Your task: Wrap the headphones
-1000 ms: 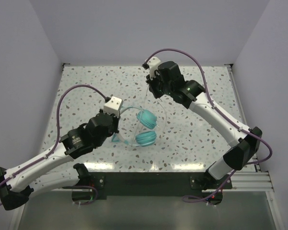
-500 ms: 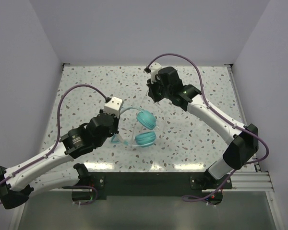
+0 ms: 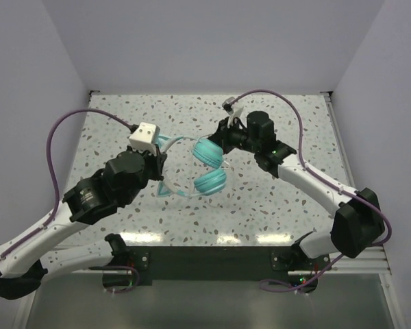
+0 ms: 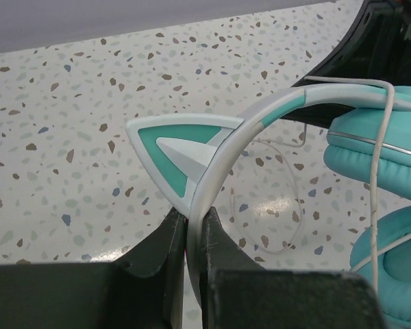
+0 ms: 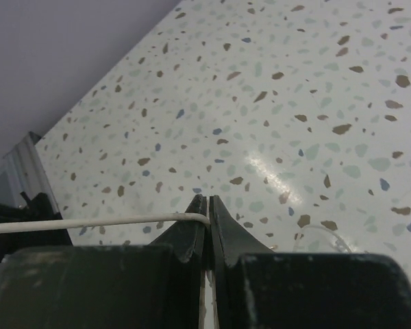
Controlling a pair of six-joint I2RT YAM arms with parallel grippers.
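Observation:
The turquoise headphones [image 3: 207, 168] hang above the middle of the table, with two teal earcups one over the other. My left gripper [image 3: 159, 166] is shut on the pale headband [image 4: 222, 161], just below a teal cat-ear piece [image 4: 175, 147]. The earcups [image 4: 383, 147] fill the right of the left wrist view. My right gripper [image 3: 222, 137] is beside the upper earcup and shut on the thin whitish cord [image 5: 89, 223], which runs left from its fingertips. The cord also crosses the earcups [image 4: 377, 164] and loops on the table [image 4: 277, 219].
The speckled tabletop [image 3: 123, 130] is walled by pale purple panels at the back and sides. Purple arm cables [image 3: 61, 130] arc over the left and right arms. A dark ledge [image 3: 212, 257] runs along the near edge between the arm bases.
My left gripper has lifted and shifted the headband up and away. My right gripper has swung down and left with the cord, close to the upper earcup.

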